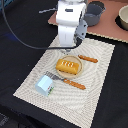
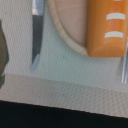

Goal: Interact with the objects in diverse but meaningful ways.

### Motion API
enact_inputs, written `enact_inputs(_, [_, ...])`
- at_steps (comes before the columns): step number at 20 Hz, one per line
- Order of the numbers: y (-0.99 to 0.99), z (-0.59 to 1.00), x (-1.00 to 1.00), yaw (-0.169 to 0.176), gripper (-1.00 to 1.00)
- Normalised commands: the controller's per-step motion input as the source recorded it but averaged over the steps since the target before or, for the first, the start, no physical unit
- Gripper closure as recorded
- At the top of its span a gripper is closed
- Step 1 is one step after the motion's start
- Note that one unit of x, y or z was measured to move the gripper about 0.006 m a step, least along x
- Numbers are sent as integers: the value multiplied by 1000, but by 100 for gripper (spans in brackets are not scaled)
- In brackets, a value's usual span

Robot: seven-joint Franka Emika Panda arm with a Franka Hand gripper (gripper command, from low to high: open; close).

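The yellow-orange scored bread loaf (image 1: 68,65) lies on a small round tan plate (image 1: 76,60) in the middle of the beige placemat. My gripper (image 1: 66,49) hangs just above the plate's far edge; its fingers are blurred, so their state is unclear. In the wrist view the loaf (image 2: 107,27) and the plate (image 2: 70,27) take up only the upper right. The pale blue carton block (image 1: 44,85) stands at the mat's near corner on the exterior view's left. The knife's reddish-brown wooden handle (image 1: 88,59) lies just to the plate's right. The small white-and-blue piece is out of view.
A wooden-handled fork (image 1: 67,81) lies in front of the plate. A metal blade (image 2: 37,35) lies beside the plate in the wrist view. A grey pot (image 1: 94,12) and a bowl (image 1: 123,18) stand on a brown mat (image 1: 107,30) at the back.
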Motion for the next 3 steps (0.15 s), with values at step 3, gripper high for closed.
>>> enact_inputs(3, [0, 0, 0, 0, -100])
